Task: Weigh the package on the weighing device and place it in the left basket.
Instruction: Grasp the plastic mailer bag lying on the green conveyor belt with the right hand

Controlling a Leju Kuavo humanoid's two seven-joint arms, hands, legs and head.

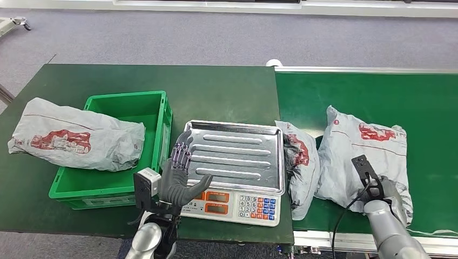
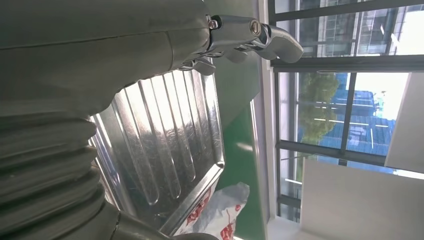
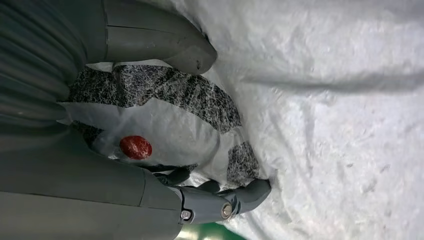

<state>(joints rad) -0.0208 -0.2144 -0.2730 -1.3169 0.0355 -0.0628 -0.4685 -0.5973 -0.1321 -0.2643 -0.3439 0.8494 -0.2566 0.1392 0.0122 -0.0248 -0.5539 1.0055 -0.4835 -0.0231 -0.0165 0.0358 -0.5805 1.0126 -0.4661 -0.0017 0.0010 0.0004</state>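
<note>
Your right hand (image 1: 386,198) is gripping the near corner of the grey package (image 1: 363,156) lying on the green conveyor belt (image 1: 421,102); in the right wrist view its fingers (image 3: 235,200) are curling into the bag's fold. Your left hand (image 1: 181,175) is hovering spread over the scale (image 1: 237,167) tray's left edge, holding nothing. Another bag (image 1: 75,141) is draping over the green basket (image 1: 116,191).
</note>
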